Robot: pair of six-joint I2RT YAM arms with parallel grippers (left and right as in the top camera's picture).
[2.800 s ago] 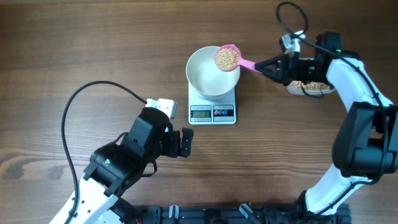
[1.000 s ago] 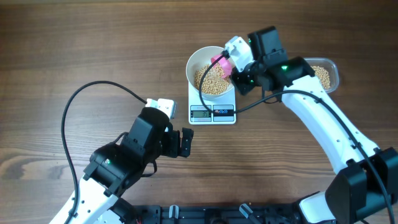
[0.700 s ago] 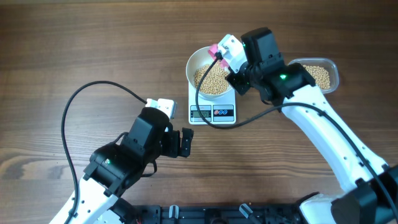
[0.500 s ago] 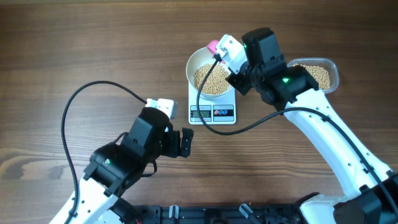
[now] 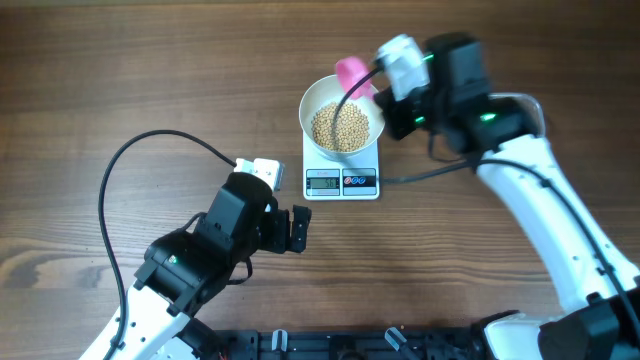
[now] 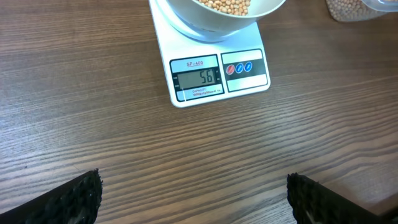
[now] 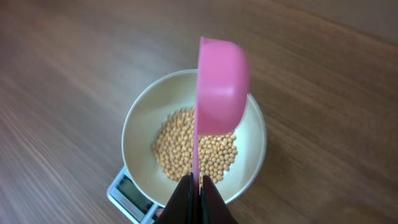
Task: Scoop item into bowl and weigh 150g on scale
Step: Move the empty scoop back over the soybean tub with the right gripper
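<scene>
Starting at the left, the left arm hangs above the wooden desk (image 5: 120, 70) exactly where it was moments ago, its left claw (image 6: 189, 202) released and spread wide, holding nothing and pointing toward the scale (image 5: 341, 181) from a little way off.

At the centre, the white square scale carries the white bowl (image 5: 306, 115). A few seconds ago that bowl was empty and a full scoop hung over it. Now a heap of tan beans (image 5: 342, 125) lies in its bottom, and the left wrist view shows the display reading 56.

Just past the bowl's far rim, the pink scoop (image 5: 351, 71) has come up out of the bowl. The right wrist view shows it tipped on its side, emptied, above the beans. The right claw (image 7: 194, 186) is clenched tight on the scoop's thin handle, and the right arm is still at the bowl.

At the far right, the clear tub (image 6: 364, 14) with more beans is seen at a corner of the left wrist view.

One load has evidently been poured, and the reading is well short of the target. More scoops from the tub look necessary.
</scene>
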